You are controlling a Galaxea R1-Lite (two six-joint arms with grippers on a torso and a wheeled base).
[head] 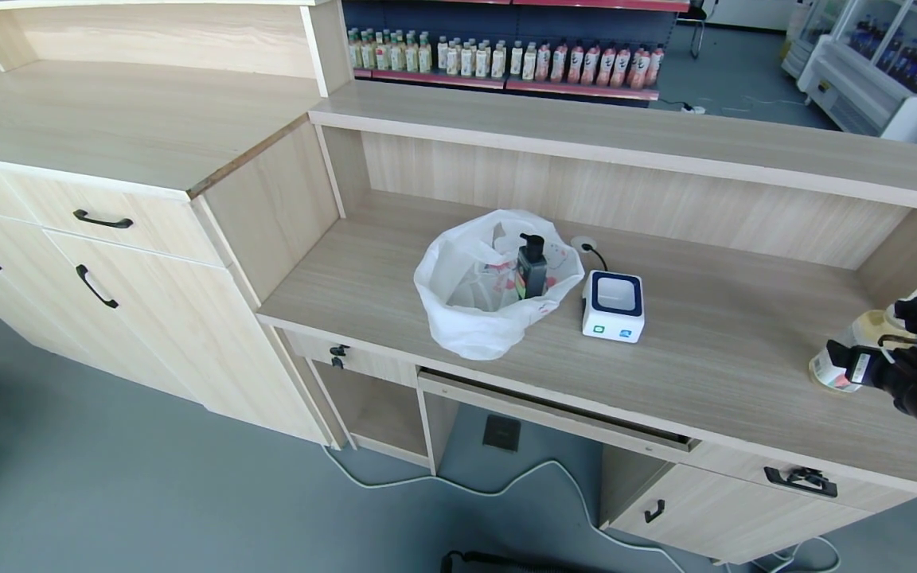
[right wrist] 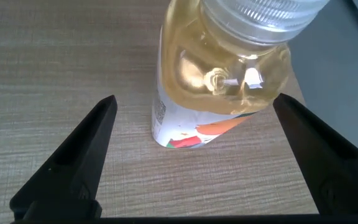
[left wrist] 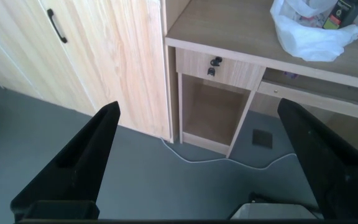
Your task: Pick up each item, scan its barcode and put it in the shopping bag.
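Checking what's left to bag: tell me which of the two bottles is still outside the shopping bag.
The clear bottle of yellow liquid, on the counter within the open right gripper. The dark pump bottle sits in the shopping bag.

A pale wooden counter (head: 745, 350) adjoins a drawer cabinet (head: 148, 318); bottles (head: 506, 60) line a shelf behind; a display fridge (head: 880, 72) stands farther back.

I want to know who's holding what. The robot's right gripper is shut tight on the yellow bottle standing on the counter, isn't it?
Not quite. The right gripper is open: its fingers stand apart on either side of the yellow bottle, not touching it, as the right wrist view shows. The bottle does stand on the counter.
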